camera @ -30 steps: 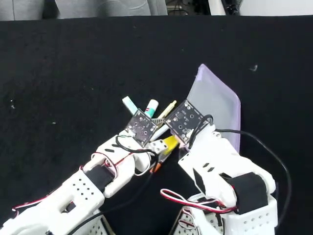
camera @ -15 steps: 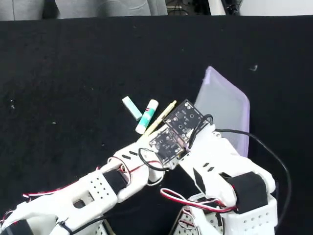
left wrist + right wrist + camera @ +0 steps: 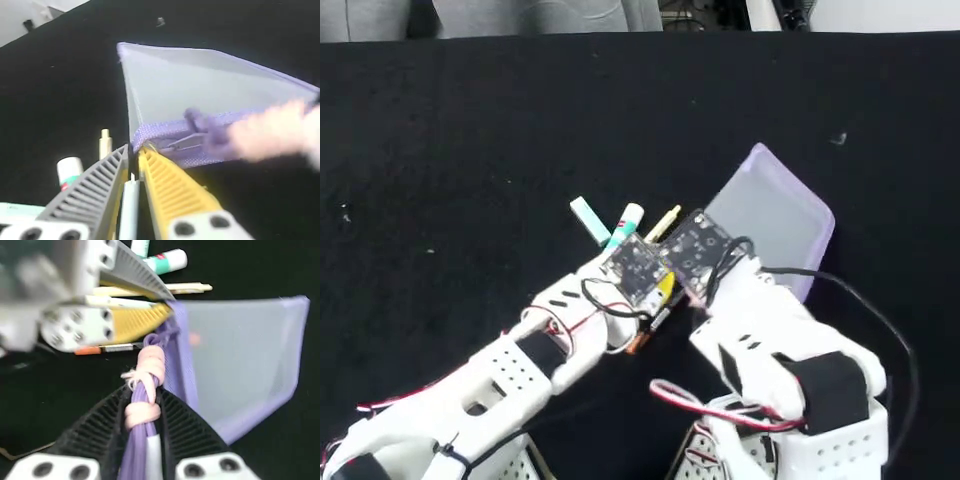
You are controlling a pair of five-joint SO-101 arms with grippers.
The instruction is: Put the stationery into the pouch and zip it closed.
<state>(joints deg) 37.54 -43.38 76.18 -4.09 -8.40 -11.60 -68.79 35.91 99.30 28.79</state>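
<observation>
The pouch [image 3: 775,210] is translucent lilac mesh, a flat rectangle on the black bench [image 3: 470,130], with its woven zip edge facing both arms. Your right end effector [image 3: 145,392] is clamped on the braided pink-and-purple pull cord [image 3: 149,365], a grip the high view hides. Your left end effector [image 3: 134,149], ribbed grey and yellow fingers nearly closed, pinches the corner of the pouch's zip edge above a slim pale stick [image 3: 129,200], probably a pen, whose long axis points at the pouch mouth. A glue stick [image 3: 626,222] and a pencil [image 3: 663,222] lie just beside it.

Pouch [image 3: 775,215]: one
Teal block [image 3: 586,219]: one
Teal-and-white tube [image 3: 630,217]: one
Yellow stick [image 3: 664,221]: one
Orange-tipped pen [image 3: 642,340]: one
Pale pen [image 3: 130,205]: one
Pull cord [image 3: 150,360]: one
End effectors: two, the left end effector [image 3: 134,150] and the right end effector [image 3: 146,391]
</observation>
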